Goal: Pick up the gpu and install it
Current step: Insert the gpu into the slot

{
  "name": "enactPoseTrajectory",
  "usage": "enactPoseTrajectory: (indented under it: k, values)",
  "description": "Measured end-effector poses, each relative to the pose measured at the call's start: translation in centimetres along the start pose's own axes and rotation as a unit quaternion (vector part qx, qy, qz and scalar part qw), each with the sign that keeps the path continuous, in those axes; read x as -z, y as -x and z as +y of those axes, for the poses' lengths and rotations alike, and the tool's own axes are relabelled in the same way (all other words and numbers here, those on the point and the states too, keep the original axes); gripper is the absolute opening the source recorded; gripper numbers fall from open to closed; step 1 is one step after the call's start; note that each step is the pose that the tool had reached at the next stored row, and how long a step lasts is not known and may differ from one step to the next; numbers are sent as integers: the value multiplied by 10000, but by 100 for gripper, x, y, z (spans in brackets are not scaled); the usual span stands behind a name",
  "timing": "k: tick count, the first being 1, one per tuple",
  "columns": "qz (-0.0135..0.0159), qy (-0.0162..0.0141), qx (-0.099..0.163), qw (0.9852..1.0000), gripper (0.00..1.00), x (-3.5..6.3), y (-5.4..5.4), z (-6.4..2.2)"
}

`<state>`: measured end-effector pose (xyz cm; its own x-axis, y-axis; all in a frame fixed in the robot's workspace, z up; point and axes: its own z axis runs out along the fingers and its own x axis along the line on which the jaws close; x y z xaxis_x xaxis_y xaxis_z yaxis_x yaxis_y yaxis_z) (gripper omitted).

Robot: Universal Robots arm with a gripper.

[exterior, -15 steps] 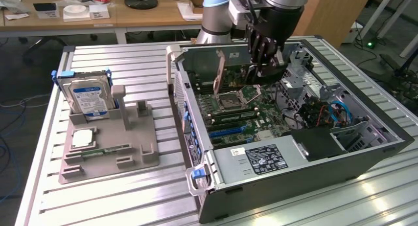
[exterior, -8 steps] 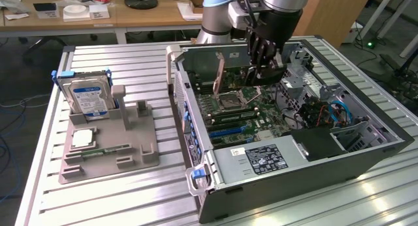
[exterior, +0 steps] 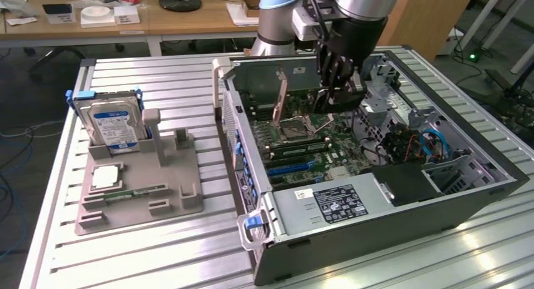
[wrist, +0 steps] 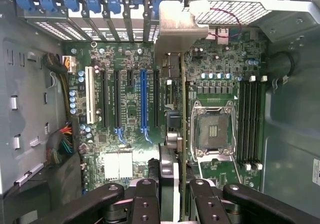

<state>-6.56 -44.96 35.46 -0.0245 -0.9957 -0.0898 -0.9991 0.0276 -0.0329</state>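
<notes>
The gpu [wrist: 172,129] shows edge-on in the wrist view, a thin green board with a black cooler block and a silver end bracket [wrist: 180,31] at the case's rear slots. My gripper [wrist: 174,196] is opening around it, with one finger [wrist: 146,199] on each side of the card. The card is over the motherboard [wrist: 127,108], between the blue expansion slot [wrist: 144,101] and the CPU socket [wrist: 212,129]. Whether it touches a slot I cannot tell. In the exterior view my gripper [exterior: 338,92] reaches down inside the open computer case [exterior: 467,198], with the gpu [exterior: 334,106] below it.
A grey fixture tray [exterior: 137,195] stands at the exterior view's left with a silver hard drive [exterior: 115,127], a CPU chip [exterior: 107,176] and a RAM stick [exterior: 134,194]. Inside the case are the power supply [exterior: 334,204], fitted RAM sticks [wrist: 250,124] and loose cables [exterior: 429,145].
</notes>
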Motion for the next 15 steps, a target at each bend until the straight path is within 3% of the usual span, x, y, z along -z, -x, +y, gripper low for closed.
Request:
enactPoseTrajectory:
  k: [15]
  values:
    - [1, 0, 0, 10000, 28, -80, -22, 9]
